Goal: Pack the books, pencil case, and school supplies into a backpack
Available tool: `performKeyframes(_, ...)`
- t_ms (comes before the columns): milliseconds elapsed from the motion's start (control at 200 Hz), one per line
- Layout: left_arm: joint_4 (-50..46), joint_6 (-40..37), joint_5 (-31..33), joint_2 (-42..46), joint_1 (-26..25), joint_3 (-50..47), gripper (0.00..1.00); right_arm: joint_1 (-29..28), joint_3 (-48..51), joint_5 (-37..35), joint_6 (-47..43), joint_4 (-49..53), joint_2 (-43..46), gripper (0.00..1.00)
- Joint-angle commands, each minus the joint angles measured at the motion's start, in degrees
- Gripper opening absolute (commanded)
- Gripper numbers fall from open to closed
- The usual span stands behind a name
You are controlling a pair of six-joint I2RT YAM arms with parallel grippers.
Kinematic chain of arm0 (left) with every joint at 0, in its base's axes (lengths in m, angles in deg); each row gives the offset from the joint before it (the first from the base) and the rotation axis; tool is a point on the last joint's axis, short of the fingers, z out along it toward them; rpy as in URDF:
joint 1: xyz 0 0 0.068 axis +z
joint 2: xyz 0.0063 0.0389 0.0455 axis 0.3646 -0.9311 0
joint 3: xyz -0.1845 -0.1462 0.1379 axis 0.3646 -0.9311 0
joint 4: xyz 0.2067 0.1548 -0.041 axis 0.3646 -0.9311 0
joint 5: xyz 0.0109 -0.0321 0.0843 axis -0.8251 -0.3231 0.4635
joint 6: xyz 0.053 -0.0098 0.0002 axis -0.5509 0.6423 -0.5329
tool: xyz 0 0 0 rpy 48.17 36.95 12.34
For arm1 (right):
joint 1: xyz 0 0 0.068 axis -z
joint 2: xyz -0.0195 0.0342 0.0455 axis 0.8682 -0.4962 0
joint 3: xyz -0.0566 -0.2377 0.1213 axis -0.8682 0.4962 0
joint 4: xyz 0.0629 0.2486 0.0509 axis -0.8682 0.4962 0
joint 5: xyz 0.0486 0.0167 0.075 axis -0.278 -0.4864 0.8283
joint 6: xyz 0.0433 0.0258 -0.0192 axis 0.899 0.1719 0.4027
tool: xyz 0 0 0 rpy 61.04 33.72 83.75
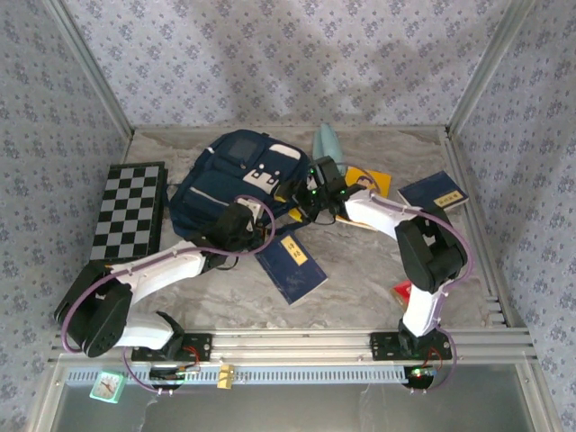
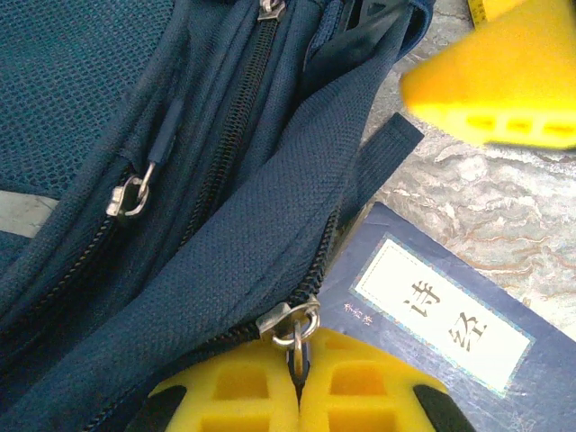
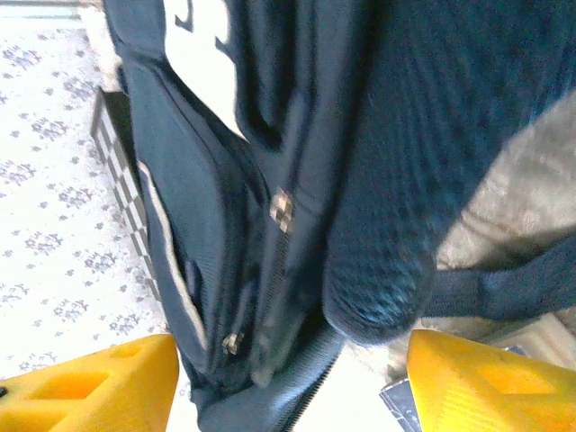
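**Container.** The backpack (image 1: 225,184) lies flat on the table between the two grippers. Its interior is hidden.

**Left gripper** (image 2: 300,387). The yellow fingers are pressed together and pinch a metal zipper pull (image 2: 301,326) on the bag's side seam. A second pull (image 2: 129,196) hangs free ahead of the fingers and to their left.

**Right gripper** (image 3: 288,360). The fingers are spread wide. The bag's edge and a padded shoulder strap (image 3: 378,279) sit between and just ahead of them. Whether either finger touches the fabric cannot be told.

**Items outside the bag.**
- A navy book (image 2: 432,324) with a pale title label lies just right of the left gripper, beside the bag's edge.
- The yellow book (image 1: 367,183) lies just behind the right gripper, partly under its wrist.
- A second navy book (image 1: 434,192) lies well to that gripper's rear, near the right wall.
- The teal pencil case (image 1: 328,144) rests just beyond the right gripper, against the bag.
- The red packet (image 1: 402,290) lies by the right arm's base, partly hidden.
- A checkered board (image 1: 130,211) lies on the far side of the bag from the right gripper.

**Surroundings.** The tabletop (image 1: 360,297) is grey and marbled. The walls (image 1: 297,54) carry blue-grey flowered paper. Aluminium rails (image 1: 297,340) run along the near edge.
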Motion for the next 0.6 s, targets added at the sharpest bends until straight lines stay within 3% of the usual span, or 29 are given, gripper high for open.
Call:
performKeyframes(0,3.1,-1.1,-1.7,-0.5,-0.4,4.1,0.0,-2.1,-0.7,-1.4,4.3,-5.1,-1.8,0.65)
performKeyframes(135,2.1,-1.0,-2.1,-0.9,-0.4,5.3,0.0,-2.5,-1.9,-3.6,5.1,-5.9,-4.2,0.51)
performKeyframes(345,-0.3,-0.8,-3.1,0.1,-0.6,5.0,0.0,-0.8,-4.9,-4.5,1.7,-3.6,-6.3,0.12)
performKeyframes(485,-5.6,-0.5,-3.4,2.8,-0.8,3.5,0.0,1.6,-9.6,-2.6,-4.5,2.4,-6.9,0.0)
performKeyframes(595,-9.0,0.8,-2.2,6.8,-0.8,-0.1,0.0,4.4,-12.6,0.2,-8.6,5.2,-7.9,0.0)
